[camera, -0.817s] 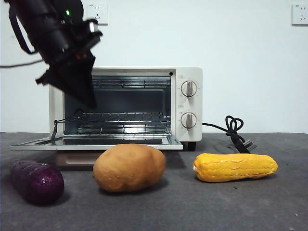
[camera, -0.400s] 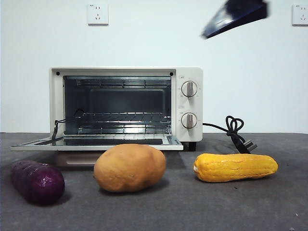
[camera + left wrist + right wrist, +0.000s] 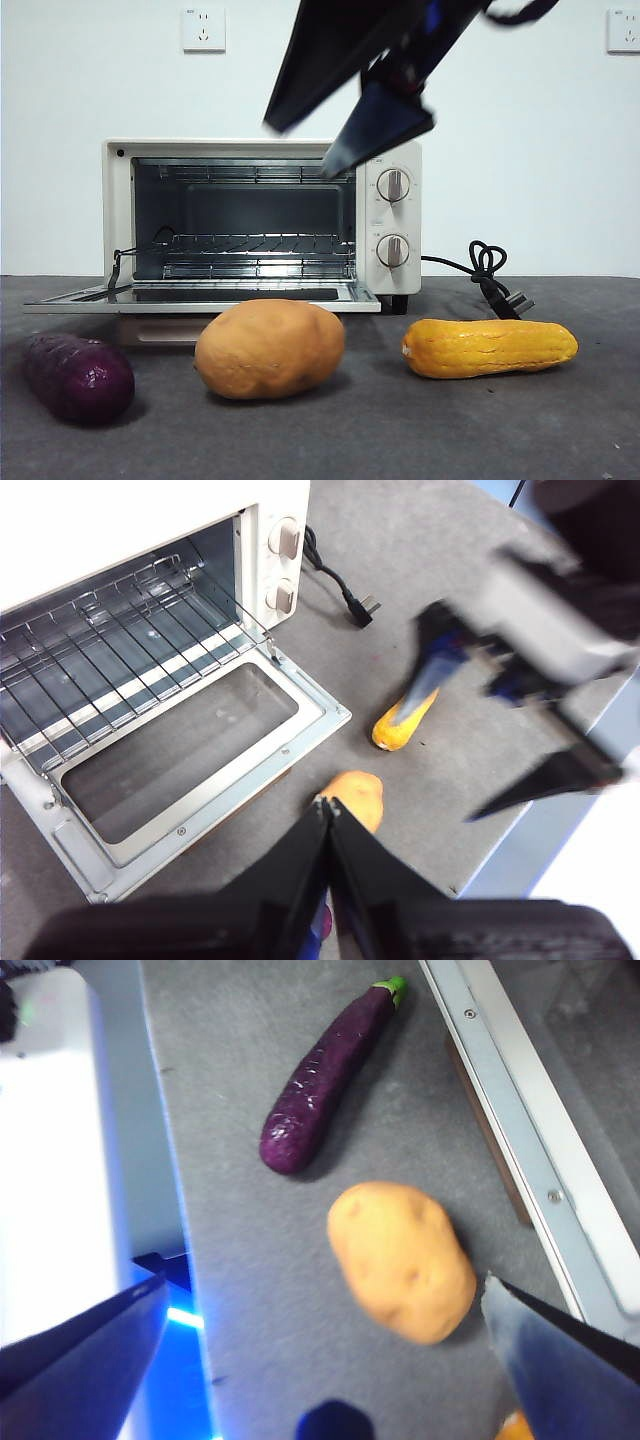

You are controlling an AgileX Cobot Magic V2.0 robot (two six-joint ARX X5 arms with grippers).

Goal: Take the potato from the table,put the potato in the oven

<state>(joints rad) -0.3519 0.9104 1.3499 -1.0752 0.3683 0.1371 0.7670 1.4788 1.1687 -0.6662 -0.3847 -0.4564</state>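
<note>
The dark grey surface point(image 3: 420, 430) is carrying the oven point(image 3: 262, 222), its door point(image 3: 200, 297) hanging open. The potato point(image 3: 269, 348) is sitting right in front of it. Right hand point(image 3: 350, 95) is hovering above, jaws spread wide, empty. Left hand point(image 3: 328, 815) is pinched closed, holding nothing.

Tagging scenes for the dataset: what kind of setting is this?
Likely a lab tabletop staged as a mock kitchen: a toaster oven with its door open and the potato on a grey table, against a bare white wall with sockets.
</note>
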